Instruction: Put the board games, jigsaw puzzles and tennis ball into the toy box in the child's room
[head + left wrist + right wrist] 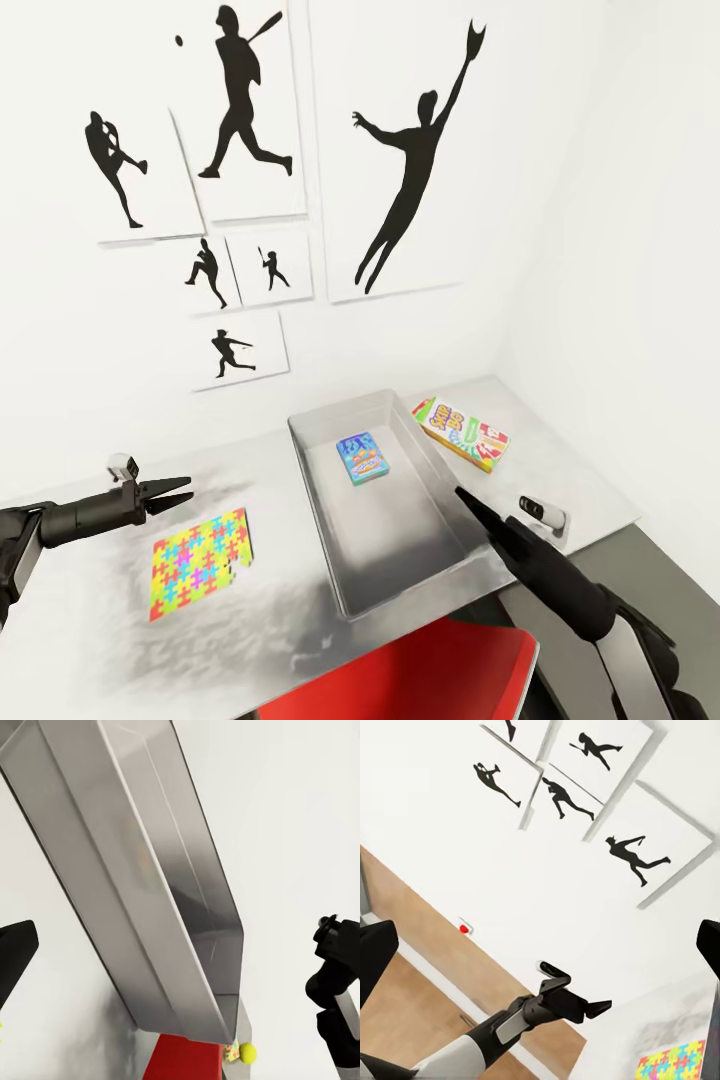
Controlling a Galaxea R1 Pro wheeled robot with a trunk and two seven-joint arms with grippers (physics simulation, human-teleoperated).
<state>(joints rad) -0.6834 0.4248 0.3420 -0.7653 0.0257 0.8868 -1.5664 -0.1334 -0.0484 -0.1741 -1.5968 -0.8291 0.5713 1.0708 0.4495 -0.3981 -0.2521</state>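
Right fingers [468,497] over toy box [330,500] rim (blue game [362,458] inside).

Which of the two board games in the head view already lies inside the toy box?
The small blue board game lies on the floor of the toy box. The green-red-yellow board game lies outside it, on the table beside the box's far right corner.

Two arms are seen, dark grey to black, built of rounded tapering segments; the left arm [70,517] ends in a left gripper [176,494] with two slim black pointed fingers; a small white-grey camera block [122,465] is mounted on its wrist; the right arm [560,580] carries a light grey sleeve section lower down; a white capsule-shaped module [541,512] is set near its wrist; the right gripper [466,496] is black and pointed.
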